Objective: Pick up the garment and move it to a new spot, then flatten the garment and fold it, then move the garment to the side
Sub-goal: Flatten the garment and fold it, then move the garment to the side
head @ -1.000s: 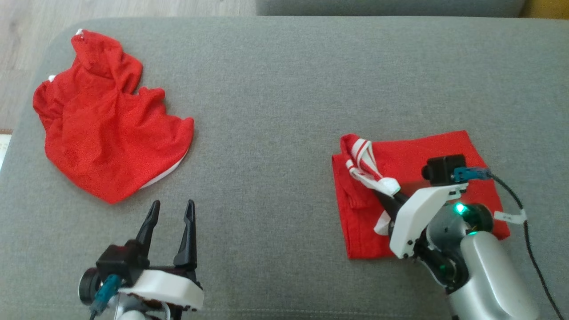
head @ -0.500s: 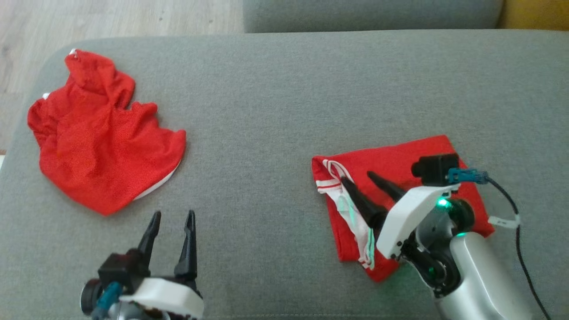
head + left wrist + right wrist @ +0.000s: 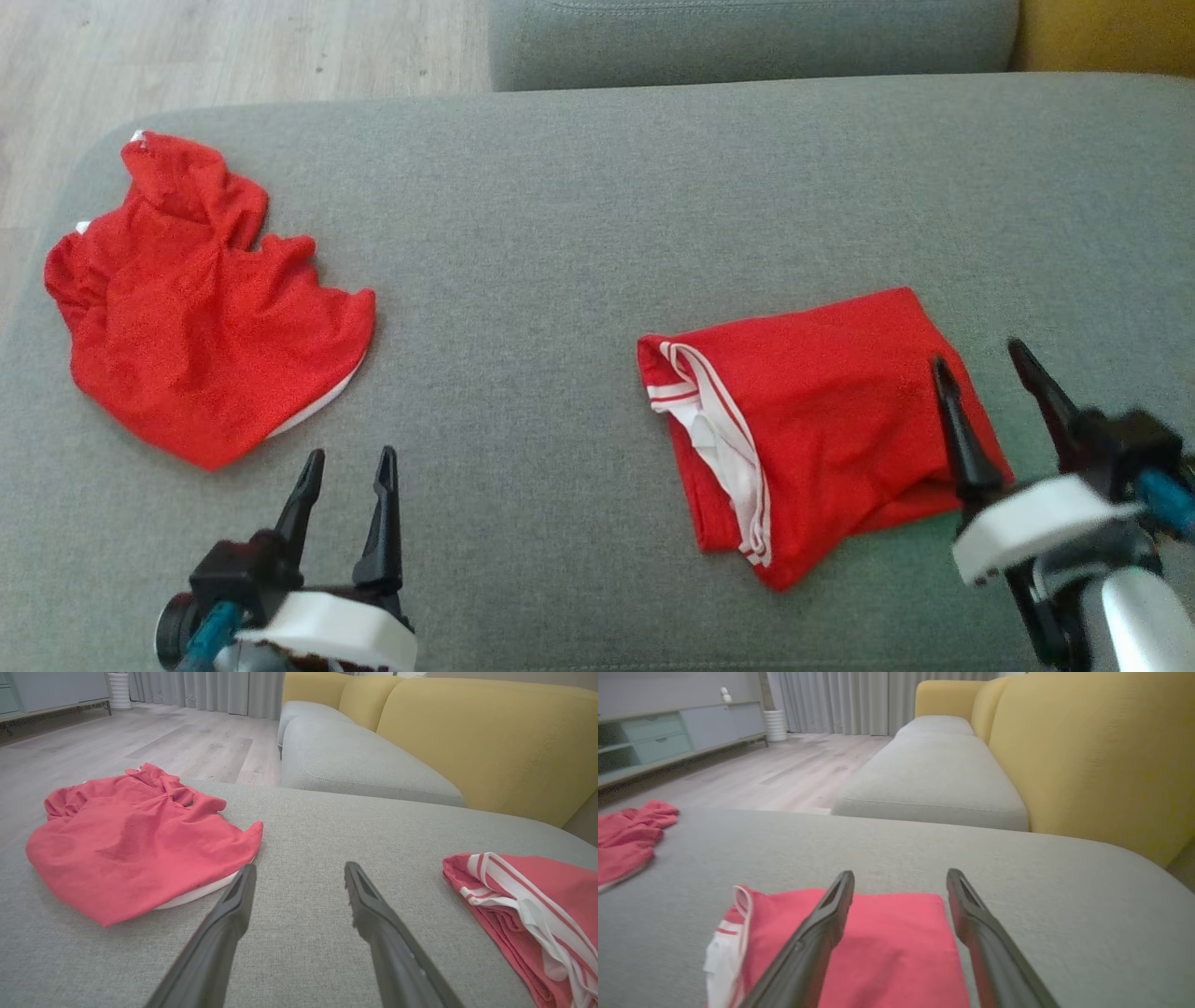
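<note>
Since a second ago your right gripper (image 3: 977, 355) has let go of the white-striped trim and pulled back to the right. The head camera has shifted too, so don't read the whole scene sliding as things moving. That gripper now sits at the near right, fingers spread with nothing between them. One finger is over the right edge of the folded red garment (image 3: 822, 411), the other over the bare grey seat cushion (image 3: 597, 233). Can't tell if it touches the cloth.

The garment lies folded on the right half of the cushion, striped trim along its left edge. Your left gripper (image 3: 352, 455) is at the near left, also spread and empty, close to the near tip of the crumpled red jersey (image 3: 196, 327). The jersey sits at the far left, well apart from the folded garment.
</note>
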